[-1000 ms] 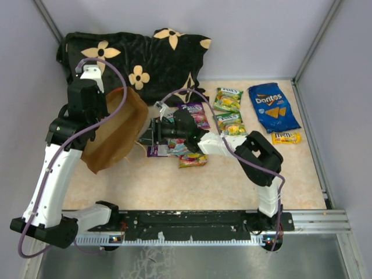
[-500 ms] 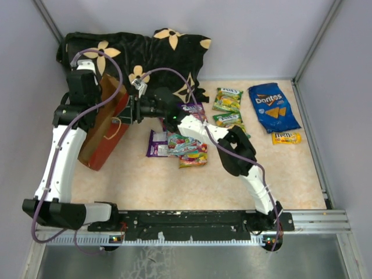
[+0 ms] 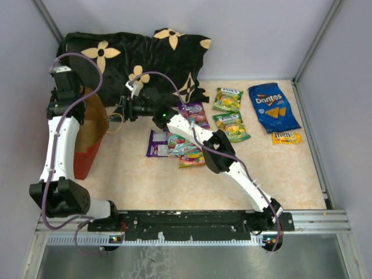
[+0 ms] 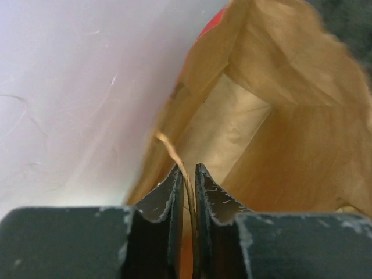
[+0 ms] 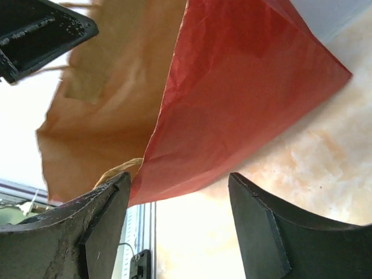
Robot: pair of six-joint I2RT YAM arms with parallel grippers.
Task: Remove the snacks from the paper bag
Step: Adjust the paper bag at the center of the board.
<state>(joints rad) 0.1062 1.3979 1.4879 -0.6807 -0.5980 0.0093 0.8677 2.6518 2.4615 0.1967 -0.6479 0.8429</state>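
Since the earlier frame my left arm has dragged the paper bag [image 3: 88, 139] farther toward the left edge of the top view, and my right arm has stretched after it. Left hand [image 4: 189, 181] is all but shut, pinching the bag by its cord handle [image 4: 168, 148]; the kraft mouth gapes just past my fingertips. Right hand [image 5: 180, 215] is wide open and grips nothing, with the red bag wall just beyond it. The snacks [image 3: 186, 145] lie on the worktop [image 3: 174, 186], centre to right, with the Doritos bag [image 3: 273, 107] at the far right. The pillow [image 3: 145, 55] is at upper left.
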